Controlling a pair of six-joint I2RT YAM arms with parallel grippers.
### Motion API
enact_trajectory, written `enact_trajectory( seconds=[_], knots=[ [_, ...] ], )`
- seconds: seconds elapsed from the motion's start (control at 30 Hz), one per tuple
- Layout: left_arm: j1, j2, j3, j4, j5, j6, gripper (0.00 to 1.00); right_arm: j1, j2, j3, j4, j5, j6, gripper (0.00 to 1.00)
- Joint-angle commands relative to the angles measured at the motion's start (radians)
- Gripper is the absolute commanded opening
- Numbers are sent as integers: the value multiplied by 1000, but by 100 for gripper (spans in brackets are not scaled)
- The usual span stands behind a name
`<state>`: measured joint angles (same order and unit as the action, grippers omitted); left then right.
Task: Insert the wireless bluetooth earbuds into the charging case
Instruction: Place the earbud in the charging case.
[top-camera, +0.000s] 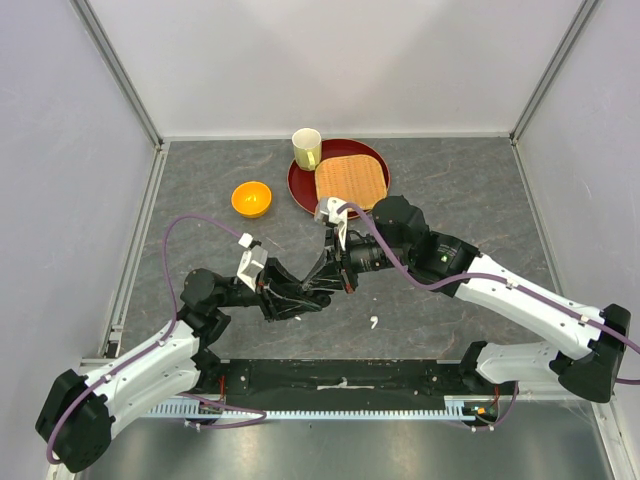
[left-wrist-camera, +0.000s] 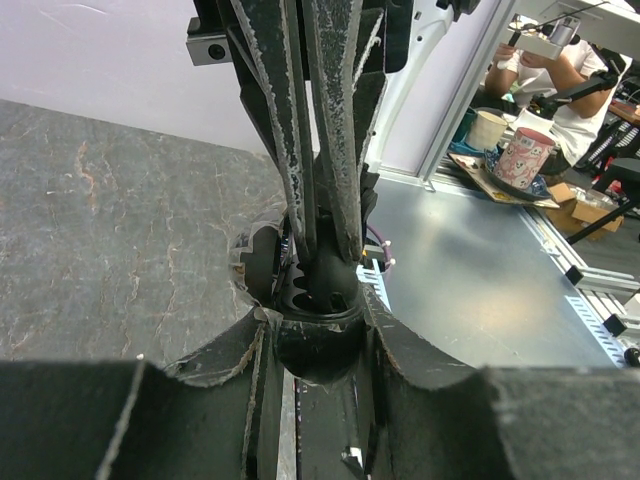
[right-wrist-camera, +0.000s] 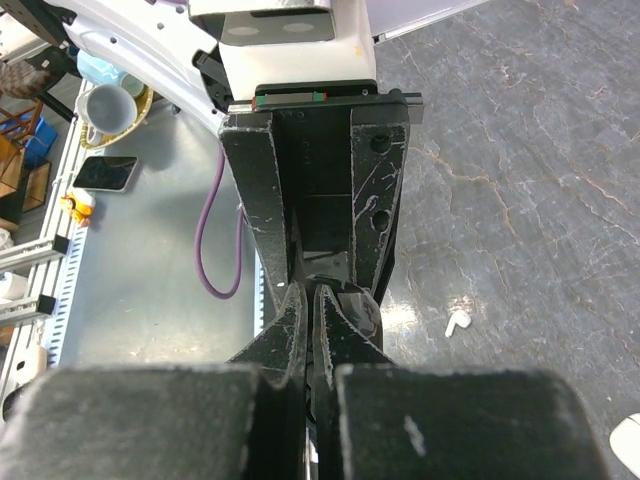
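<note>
Meeting tip to tip at ctr of the grey worktop (top-camera: 480, 200): L claw (top-camera: 300, 298) comes in from 8 o'clock, R claw (top-camera: 325, 280) from 2 o'clock.

L claw: fingers (left-wrist-camera: 200, 400) clamped on either side of a dark rounded body, prob. the black charging case (left-wrist-camera: 318, 305). Case sits between the pads, right at the R tips.

R claw: fingers (right-wrist-camera: 150, 420) pressed nearly together, only a thin slit between. Can't tell if anything is nipped in the slit. Tips point straight at the case. Contact w/ it is hidden by the fingers.

White earbud (top-camera: 374, 322) lies loose on worktop at approx 4 o'clock of the claws, near but apart from both. Short stem shows in R wrist view.

Far side: orange bowl (top-camera: 251, 198) at 11 o'clock. Red plate (top-camera: 300, 185) at 12–1 o'clock w/ woven mat (top-camera: 350, 180) on it. Cream mug (top-camera: 306, 148) upright at plate's 10 o'clock edge.
</note>
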<state>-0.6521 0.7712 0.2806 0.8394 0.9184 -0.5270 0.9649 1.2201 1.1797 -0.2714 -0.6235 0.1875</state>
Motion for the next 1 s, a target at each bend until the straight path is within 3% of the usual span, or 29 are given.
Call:
enact_trajectory(
  seconds=[0.0,0.47,0.97],
  knots=[
    [-7,-18,35,75,-13,-24,2,9,-7,17,-51,24,-49,0],
    [-7,-38,29,72,-50,-18,2,9,-18,5,-61,15,-49,1],
    [-7,-64,9,44,-122,13,2,12,-41,11,-63,87,-33,34]
  ],
)
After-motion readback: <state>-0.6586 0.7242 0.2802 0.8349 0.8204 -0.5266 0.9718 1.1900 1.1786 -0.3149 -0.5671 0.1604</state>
